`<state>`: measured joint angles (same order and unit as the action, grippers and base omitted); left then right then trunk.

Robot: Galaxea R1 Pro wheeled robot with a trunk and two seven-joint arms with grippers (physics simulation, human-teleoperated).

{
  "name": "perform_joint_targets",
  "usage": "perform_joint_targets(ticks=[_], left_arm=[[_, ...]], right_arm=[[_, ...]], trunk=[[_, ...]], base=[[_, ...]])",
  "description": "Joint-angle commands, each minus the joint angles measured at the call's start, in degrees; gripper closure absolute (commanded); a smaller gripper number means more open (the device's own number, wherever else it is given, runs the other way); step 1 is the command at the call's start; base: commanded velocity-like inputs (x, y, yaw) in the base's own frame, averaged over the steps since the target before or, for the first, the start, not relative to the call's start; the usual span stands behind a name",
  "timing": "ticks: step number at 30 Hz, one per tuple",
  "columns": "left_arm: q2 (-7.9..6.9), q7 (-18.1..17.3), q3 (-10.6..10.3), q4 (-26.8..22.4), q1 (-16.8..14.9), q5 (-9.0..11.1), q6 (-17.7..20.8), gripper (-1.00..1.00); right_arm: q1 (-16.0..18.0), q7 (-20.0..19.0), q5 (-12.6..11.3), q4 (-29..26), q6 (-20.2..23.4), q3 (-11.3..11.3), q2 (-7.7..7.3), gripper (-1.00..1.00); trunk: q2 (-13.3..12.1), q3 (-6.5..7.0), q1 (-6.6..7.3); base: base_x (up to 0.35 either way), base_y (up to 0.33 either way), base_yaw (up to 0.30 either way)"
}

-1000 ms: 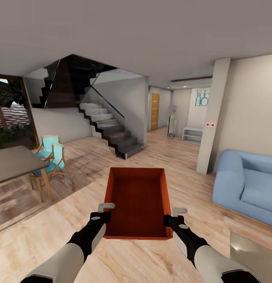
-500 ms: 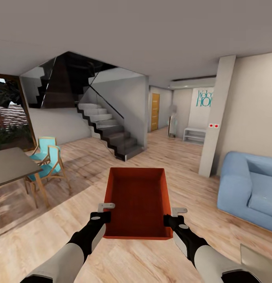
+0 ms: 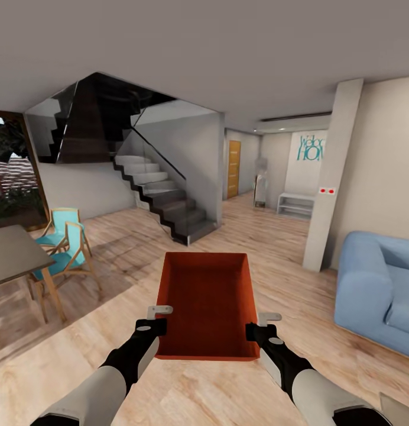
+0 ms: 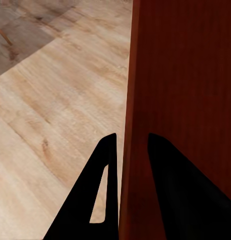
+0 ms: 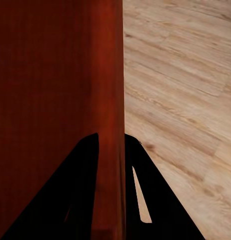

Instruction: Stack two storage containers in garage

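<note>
Container [image 3: 207, 302], one red-orange bin, is carried level over the living room's wood floor [image 3: 169, 390]; left gripper [image 3: 158, 319] and right gripper [image 3: 259, 325] each clamp a side wall. Garage not reached; second bin's whereabouts unknown; stacking remains.

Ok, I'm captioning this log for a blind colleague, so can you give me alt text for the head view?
Two robot arms carry an open red-orange bin in front of the robot, the left gripper and right gripper each clamped on a side wall. Beyond it lie a light wood floor, a staircase, a blue sofa and turquoise chairs.
</note>
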<state>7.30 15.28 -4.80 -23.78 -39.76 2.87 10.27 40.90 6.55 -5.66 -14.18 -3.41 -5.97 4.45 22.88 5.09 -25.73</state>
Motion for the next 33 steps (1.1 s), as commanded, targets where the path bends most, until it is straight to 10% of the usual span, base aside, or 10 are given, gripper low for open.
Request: perform_joint_targets(ticks=[1,33], left_arm=[[0.00,0.6,0.4,0.0,0.0,1.1,0.4,1.00],[0.00,0.7,0.4,0.0,0.0,1.1,0.4,1.00]], right_arm=[[0.1,4.9,0.0,-0.1,-0.9,1.5,0.00,1.00],[0.1,4.9,0.0,-0.2,-0.8,1.5,0.04,1.00]], trunk=[[0.0,-0.02,-0.05],[0.0,0.58,-0.05]], base=[[0.322,0.000,0.000],[0.322,0.000,-0.154]])
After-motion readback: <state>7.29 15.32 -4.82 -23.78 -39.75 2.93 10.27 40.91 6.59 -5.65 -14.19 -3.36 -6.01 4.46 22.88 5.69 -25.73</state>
